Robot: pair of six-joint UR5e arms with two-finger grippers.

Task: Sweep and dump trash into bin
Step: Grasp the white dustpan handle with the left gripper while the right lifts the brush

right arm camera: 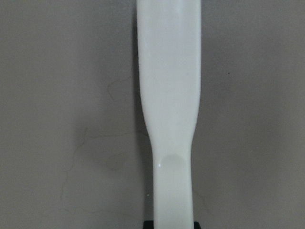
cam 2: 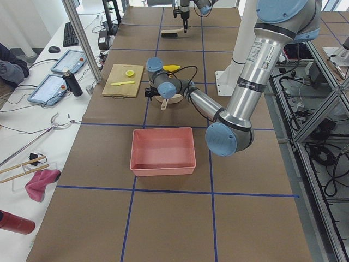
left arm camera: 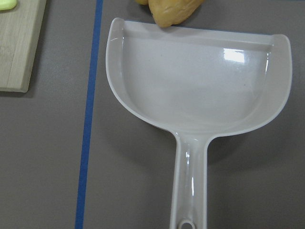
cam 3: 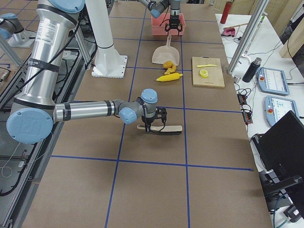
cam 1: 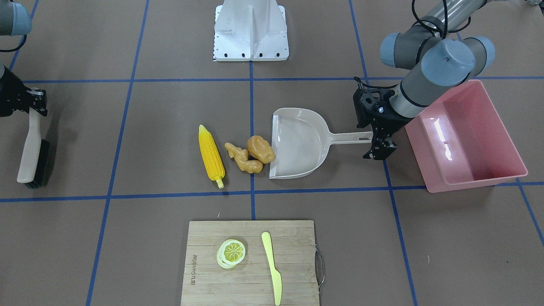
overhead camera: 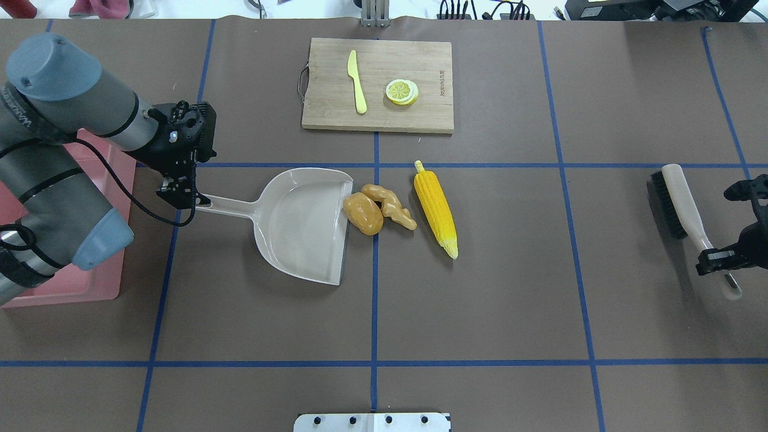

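The trash lies mid-table: a yellow corn cob (cam 1: 211, 155) (overhead camera: 436, 204), a tan ginger root (cam 1: 242, 158) (overhead camera: 391, 204) and a golden-brown potato lump (cam 1: 260, 148) (overhead camera: 362, 214). The potato touches the lip of the beige dustpan (cam 1: 299, 144) (overhead camera: 303, 225). My left gripper (cam 1: 379, 151) (overhead camera: 183, 195) hangs over the end of the dustpan handle with its jaws apart, and the left wrist view shows no fingers on it. The pink bin (cam 1: 429, 170) (overhead camera: 90, 282) stands beside that arm. My right gripper (overhead camera: 720, 264) (cam 1: 36, 104) is shut on the handle of a brush (overhead camera: 681, 198) (right arm camera: 169, 71) that lies on the table.
A wooden cutting board (cam 1: 250, 280) (overhead camera: 432, 60) at the operators' edge carries a lemon slice (cam 1: 232, 251) and a pale yellow knife (cam 1: 272, 263). The white robot base (cam 1: 250, 29) stands at the robot's edge. Blue tape lines grid the brown table.
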